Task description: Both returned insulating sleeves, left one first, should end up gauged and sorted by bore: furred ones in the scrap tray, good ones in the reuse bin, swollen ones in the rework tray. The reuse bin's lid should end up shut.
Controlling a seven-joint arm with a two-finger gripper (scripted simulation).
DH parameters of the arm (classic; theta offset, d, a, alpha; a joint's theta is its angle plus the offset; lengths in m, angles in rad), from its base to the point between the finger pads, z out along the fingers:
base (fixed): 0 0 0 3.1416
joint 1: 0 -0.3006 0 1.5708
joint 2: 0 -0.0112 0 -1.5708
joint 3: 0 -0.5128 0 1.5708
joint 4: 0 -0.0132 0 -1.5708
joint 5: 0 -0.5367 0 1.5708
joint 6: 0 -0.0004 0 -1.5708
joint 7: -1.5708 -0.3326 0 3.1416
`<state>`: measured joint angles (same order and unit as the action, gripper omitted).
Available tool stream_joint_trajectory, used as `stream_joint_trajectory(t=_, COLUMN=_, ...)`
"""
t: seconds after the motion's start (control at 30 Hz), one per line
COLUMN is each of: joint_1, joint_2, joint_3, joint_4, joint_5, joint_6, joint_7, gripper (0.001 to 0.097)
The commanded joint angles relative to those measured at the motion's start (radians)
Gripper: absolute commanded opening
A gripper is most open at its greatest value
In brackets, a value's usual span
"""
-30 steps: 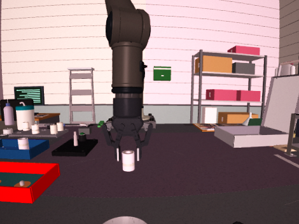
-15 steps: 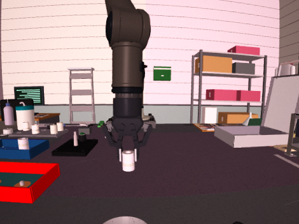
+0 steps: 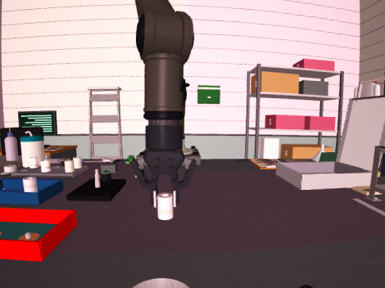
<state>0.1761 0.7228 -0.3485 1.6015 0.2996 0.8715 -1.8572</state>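
Observation:
The upper part of a white insulating sleeve (image 3: 165, 205) is in plain view between the fingers of my gripper (image 3: 165, 199), which is closed on it where it stands upright on the dark table in the middle of the scene. A second white sleeve (image 3: 29, 184) stands in the blue tray (image 3: 29, 191) at the left. On the black base plate (image 3: 96, 190) a slim white gauge pin (image 3: 97, 178) stands upright beside a dark stub. The red tray (image 3: 30, 233) lies near the left front edge with a small white piece inside. The grey bin (image 3: 323, 174) at the right has its lid (image 3: 363, 133) raised.
A grey tray (image 3: 49, 170) behind the blue one carries several small white cylinders, with a large white jar (image 3: 32, 149) and a bottle (image 3: 11, 146) beside it. A shelf rack (image 3: 295, 110) with boxes stands at the far right, and a stepladder (image 3: 105, 122) stands behind the table.

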Motion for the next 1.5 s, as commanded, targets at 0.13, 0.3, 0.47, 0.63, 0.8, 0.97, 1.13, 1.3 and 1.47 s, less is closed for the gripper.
stream_joint_trajectory(t=0.13, joint_1=0.001, joint_2=-0.008, joint_3=-0.002, joint_4=-0.002, joint_5=-0.002, joint_6=0.007, joint_7=0.002, gripper=0.008)
stream_joint_trajectory(t=0.3, joint_1=0.004, joint_2=-0.018, joint_3=-0.005, joint_4=-0.003, joint_5=-0.006, joint_6=0.018, joint_7=0.004, gripper=0.008)
stream_joint_trajectory(t=0.47, joint_1=0.006, joint_2=-0.027, joint_3=-0.008, joint_4=-0.005, joint_5=-0.01, joint_6=0.029, joint_7=0.007, gripper=0.008)
stream_joint_trajectory(t=0.63, joint_1=0.007, joint_2=-0.034, joint_3=-0.01, joint_4=-0.006, joint_5=-0.012, joint_6=0.037, joint_7=0.009, gripper=0.008)
stream_joint_trajectory(t=0.8, joint_1=0.008, joint_2=-0.036, joint_3=-0.011, joint_4=-0.007, joint_5=-0.013, joint_6=0.04, joint_7=0.009, gripper=0.008)
stream_joint_trajectory(t=0.97, joint_1=0.008, joint_2=-0.037, joint_3=-0.011, joint_4=-0.007, joint_5=-0.014, joint_6=0.041, joint_7=0.009, gripper=0.008)
stream_joint_trajectory(t=1.13, joint_1=0.01, joint_2=-0.049, joint_3=-0.015, joint_4=-0.01, joint_5=-0.018, joint_6=0.054, joint_7=0.013, gripper=0.008)
stream_joint_trajectory(t=1.3, joint_1=0.016, joint_2=-0.076, joint_3=-0.023, joint_4=-0.017, joint_5=-0.029, joint_6=0.087, joint_7=0.02, gripper=0.008)
stream_joint_trajectory(t=1.47, joint_1=0.023, joint_2=-0.111, joint_3=-0.033, joint_4=-0.031, joint_5=-0.044, joint_6=0.134, joint_7=0.03, gripper=0.008)
